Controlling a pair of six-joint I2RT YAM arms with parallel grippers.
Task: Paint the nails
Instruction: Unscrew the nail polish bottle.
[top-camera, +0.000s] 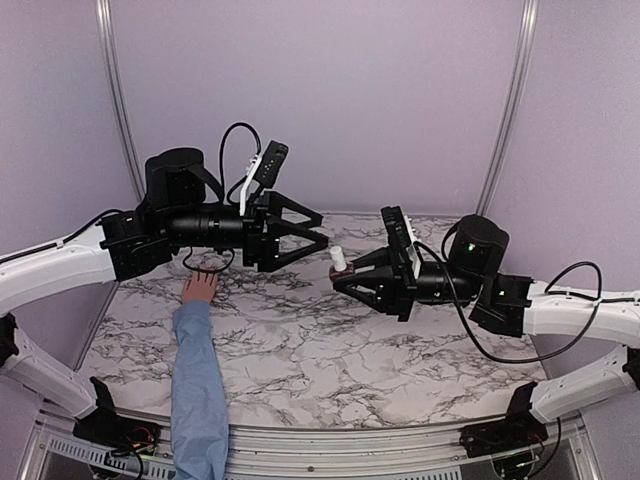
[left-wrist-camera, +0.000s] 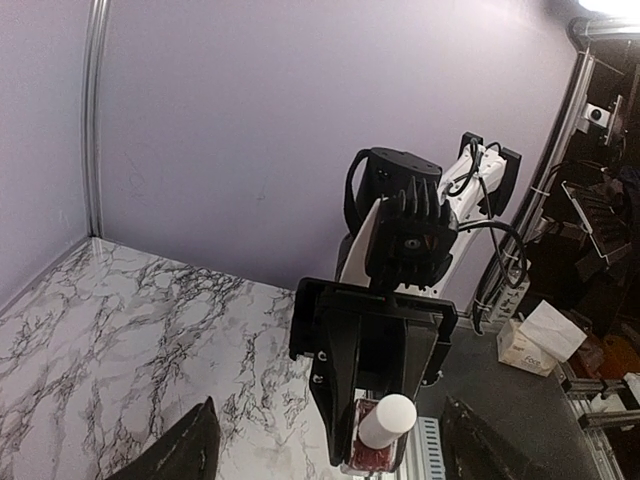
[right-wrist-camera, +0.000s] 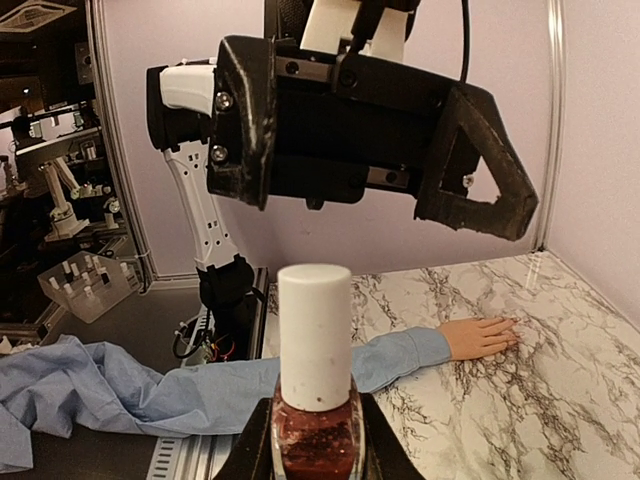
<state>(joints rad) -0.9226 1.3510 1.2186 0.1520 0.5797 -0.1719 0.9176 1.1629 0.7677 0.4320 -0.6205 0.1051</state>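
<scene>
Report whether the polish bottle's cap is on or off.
On: the white cap sits atop the dark red bottle, gripped in the right tool.

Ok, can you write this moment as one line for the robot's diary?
right fingers: shut on polish bottle, white cap on | left fingers: open, near bottle, not touching | hand: flat on table

Pale lilac walls (top-camera: 330, 100) close in my table (top-camera: 400, 370) on three sides. Its top is white marble pattern with black veins. A metal post (top-camera: 115, 90) stands in each far corner, and an aluminium rail (top-camera: 330, 445) runs along the near edge. Past the table's side lies a dimmer workshop with a white carton (left-wrist-camera: 545, 335), a cluttered rack (right-wrist-camera: 85, 285) and a ceiling vent (right-wrist-camera: 35, 15).
</scene>
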